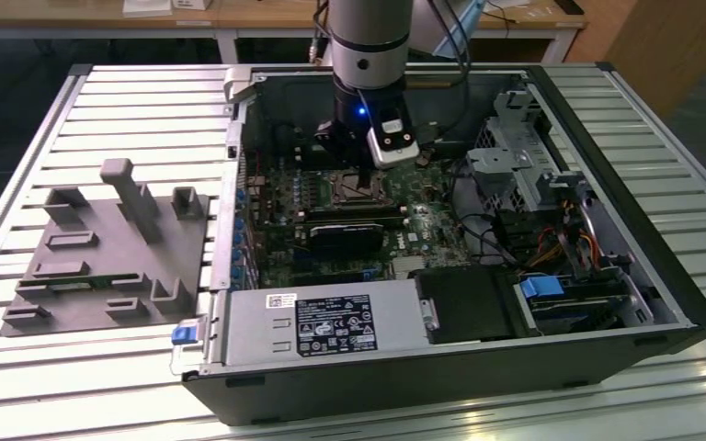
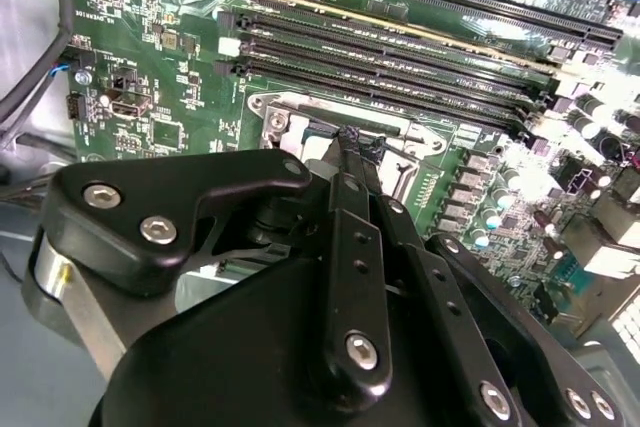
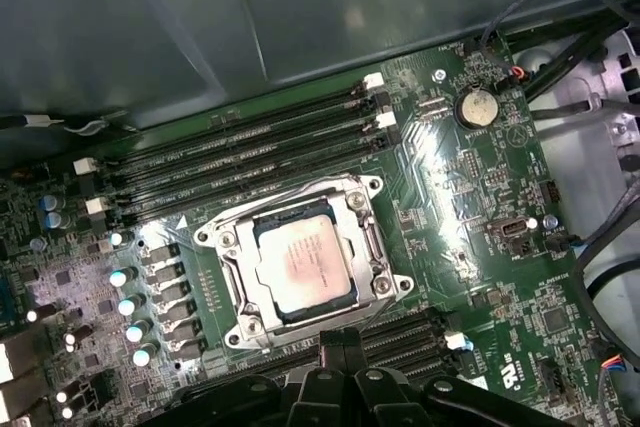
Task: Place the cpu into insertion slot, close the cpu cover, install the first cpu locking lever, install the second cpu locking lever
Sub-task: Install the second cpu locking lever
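Slatted metal desk carries an open computer case, with a grey fixture block lying beside it on the exterior view's left.

End effector is lowered into the case, fingers drawn close together with nothing visible between them. Its tip sits at the edge of the insertion slot; contact cannot be determined. Cpu lies flat and square within the slot. Cpu cover appears to be down around it, the chip's grey top showing through the window. Memory slots run along both sides of the socket on the motherboard.

Assessment: placement is done and the cover is judged closed. The state of the locking levers cannot be made out, so that work is treated as outstanding.

First wrist view gives chip, cover and socket frame from above. Second wrist view gives the finger linkages and tip at the socket's rim, with the chip hidden behind them. Exterior view gives the arm's station within the case.
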`<control>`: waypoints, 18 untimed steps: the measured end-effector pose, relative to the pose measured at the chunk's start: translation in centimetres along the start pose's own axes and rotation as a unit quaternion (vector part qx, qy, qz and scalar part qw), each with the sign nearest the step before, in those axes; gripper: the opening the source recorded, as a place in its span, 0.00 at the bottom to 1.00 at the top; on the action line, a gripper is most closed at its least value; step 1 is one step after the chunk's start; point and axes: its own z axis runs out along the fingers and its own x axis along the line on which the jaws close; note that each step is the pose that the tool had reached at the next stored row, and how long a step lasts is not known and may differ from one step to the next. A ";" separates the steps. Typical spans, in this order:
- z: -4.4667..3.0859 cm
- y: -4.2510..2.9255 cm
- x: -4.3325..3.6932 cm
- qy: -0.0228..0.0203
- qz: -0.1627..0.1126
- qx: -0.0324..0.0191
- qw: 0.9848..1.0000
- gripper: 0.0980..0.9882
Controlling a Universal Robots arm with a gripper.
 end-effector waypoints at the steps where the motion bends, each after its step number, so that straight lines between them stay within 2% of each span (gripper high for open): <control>1: -0.01 -0.13 -0.04 0.001 0.000 -0.003 1.000 0.00; 3: -0.02 -0.36 -0.12 0.002 0.000 -0.005 1.000 0.00; 7: -0.02 -0.42 -0.10 0.002 0.000 -0.005 1.000 0.00; 11: -0.03 -0.56 0.25 0.001 -0.006 -0.005 1.000 0.00; 18: 0.01 -0.71 0.44 0.003 -0.034 -0.006 0.999 0.00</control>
